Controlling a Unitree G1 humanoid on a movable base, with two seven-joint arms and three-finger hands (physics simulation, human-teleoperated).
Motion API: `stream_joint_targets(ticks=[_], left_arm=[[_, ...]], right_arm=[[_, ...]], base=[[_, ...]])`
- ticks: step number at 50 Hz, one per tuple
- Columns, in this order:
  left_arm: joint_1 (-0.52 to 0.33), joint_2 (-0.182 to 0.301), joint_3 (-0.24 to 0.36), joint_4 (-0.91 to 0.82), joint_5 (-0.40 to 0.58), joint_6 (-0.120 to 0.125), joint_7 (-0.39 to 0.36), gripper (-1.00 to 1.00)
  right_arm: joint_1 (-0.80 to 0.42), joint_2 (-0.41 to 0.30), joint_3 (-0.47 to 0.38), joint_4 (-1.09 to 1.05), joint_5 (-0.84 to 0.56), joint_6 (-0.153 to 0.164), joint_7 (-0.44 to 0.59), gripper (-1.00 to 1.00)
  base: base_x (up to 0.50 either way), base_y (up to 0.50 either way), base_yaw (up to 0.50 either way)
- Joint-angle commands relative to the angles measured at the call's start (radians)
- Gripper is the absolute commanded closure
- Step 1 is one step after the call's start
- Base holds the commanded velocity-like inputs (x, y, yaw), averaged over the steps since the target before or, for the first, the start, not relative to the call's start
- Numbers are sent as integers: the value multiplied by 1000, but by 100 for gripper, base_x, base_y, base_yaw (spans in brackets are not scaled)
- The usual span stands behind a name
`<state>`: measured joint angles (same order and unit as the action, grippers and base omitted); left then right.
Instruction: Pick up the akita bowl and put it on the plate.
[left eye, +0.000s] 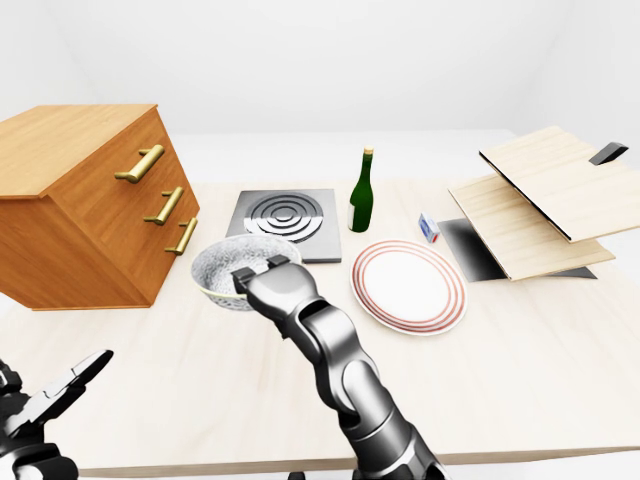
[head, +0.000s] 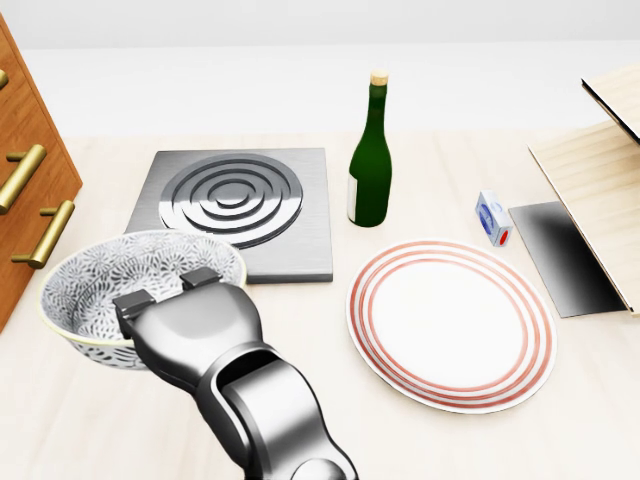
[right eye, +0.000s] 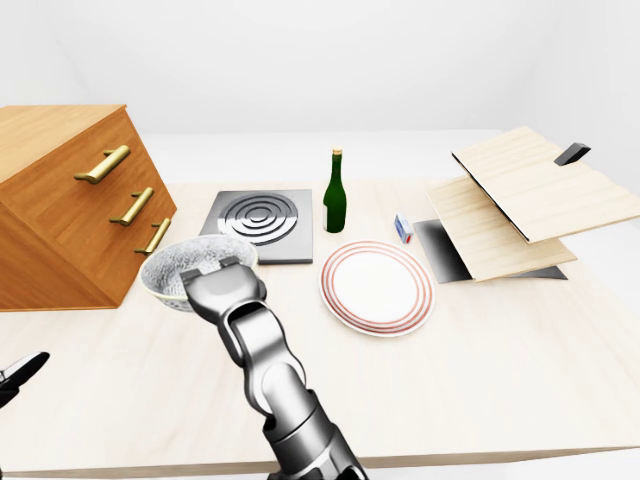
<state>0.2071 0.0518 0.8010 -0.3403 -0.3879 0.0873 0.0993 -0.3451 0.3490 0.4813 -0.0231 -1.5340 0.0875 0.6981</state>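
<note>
The bowl (head: 95, 290) is being gripped at its rim by the clenched right hand (head: 190, 330), at the hob's (head: 232, 205) lower-left corner in the head view, apparently for carrying across to the plate (head: 452, 322), well apart.

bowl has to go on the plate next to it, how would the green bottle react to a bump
Tall and narrow on a small base, the green bottle would probably tip rather than slide. It looks like glass: likely stiff, smooth, breakable. Fallen, its round body might roll.
</note>
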Motion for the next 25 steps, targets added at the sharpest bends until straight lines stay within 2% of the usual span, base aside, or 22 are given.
stream_joint_targets(ticks=[1, 10, 11, 13, 25], left_arm=[[-9, 5, -11, 37, 7, 0, 2, -100], [-6, 11, -20, 49, 3, 0, 8, -100], [-4, 10, -19, 44, 1, 0, 10, -100], [-2, 9, -18, 37, -2, 0, 12, -100], [3, 4, -12, 25, -3, 0, 9, -100]], right_arm=[[-60, 0, -68, -40, -46, 0, 0, 100], [-73, 0, -89, -56, -32, 0, 0, 100], [-97, 0, -126, -63, -18, 0, 0, 100], [-106, -1, -135, -61, -7, 0, 0, 100], [-87, -67, -163, -100, 37, 0, 0, 100]], base=[[0, 0, 0], [0, 0, 0], [0, 0, 0], [0, 0, 0], [0, 0, 0]])
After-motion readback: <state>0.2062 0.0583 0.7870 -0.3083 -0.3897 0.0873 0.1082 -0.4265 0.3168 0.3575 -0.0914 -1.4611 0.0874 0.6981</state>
